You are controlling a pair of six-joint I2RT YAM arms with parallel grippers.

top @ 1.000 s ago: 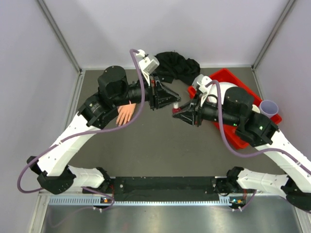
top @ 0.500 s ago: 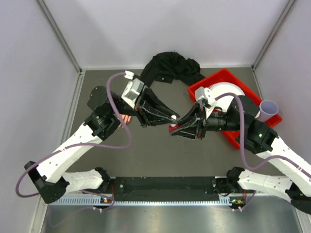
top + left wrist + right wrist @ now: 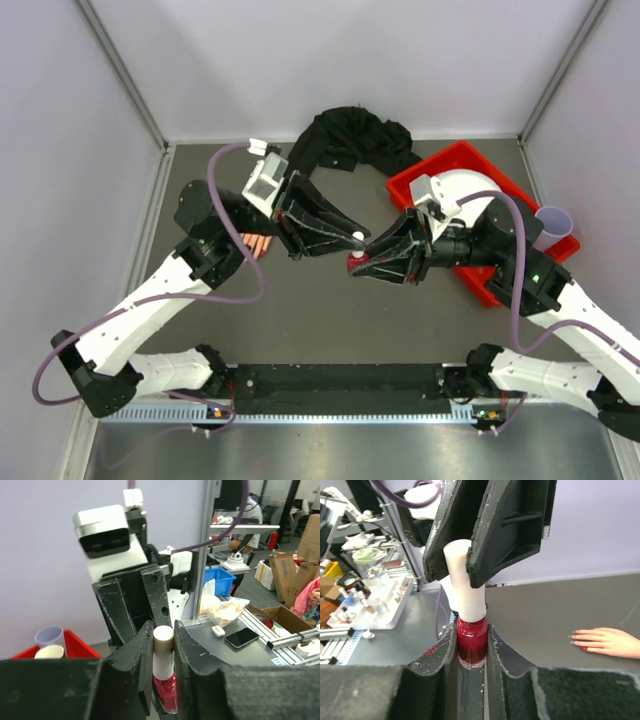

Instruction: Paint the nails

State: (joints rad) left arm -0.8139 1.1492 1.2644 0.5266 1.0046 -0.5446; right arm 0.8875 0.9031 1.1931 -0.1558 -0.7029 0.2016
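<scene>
Seen from above, the two arms meet over the middle of the dark table (image 3: 300,320). The left gripper (image 3: 352,238) and right gripper (image 3: 358,265) converge on a small red polish bottle (image 3: 354,264) held off the surface.

The wrist views show the grips. The right gripper (image 3: 471,636) is clenched on the bottle's glass body (image 3: 471,642). The left gripper (image 3: 163,630) is pinched on the white cap (image 3: 163,647), which sits on the bottle.

The mannequin hand (image 3: 258,244) lies flat to the left of the bottle, largely hidden under the left arm from above. The right wrist view shows it bare (image 3: 607,642), its fingers pointing at the bottle. Its nails (image 3: 574,637) look greyish, with one tip showing red.

Black fabric (image 3: 350,140) is heaped at the far wall. A red bin (image 3: 455,160) lies on the right beneath the right arm, with a purple cup (image 3: 550,225) at its right edge. Bare table spreads near of the grippers.
</scene>
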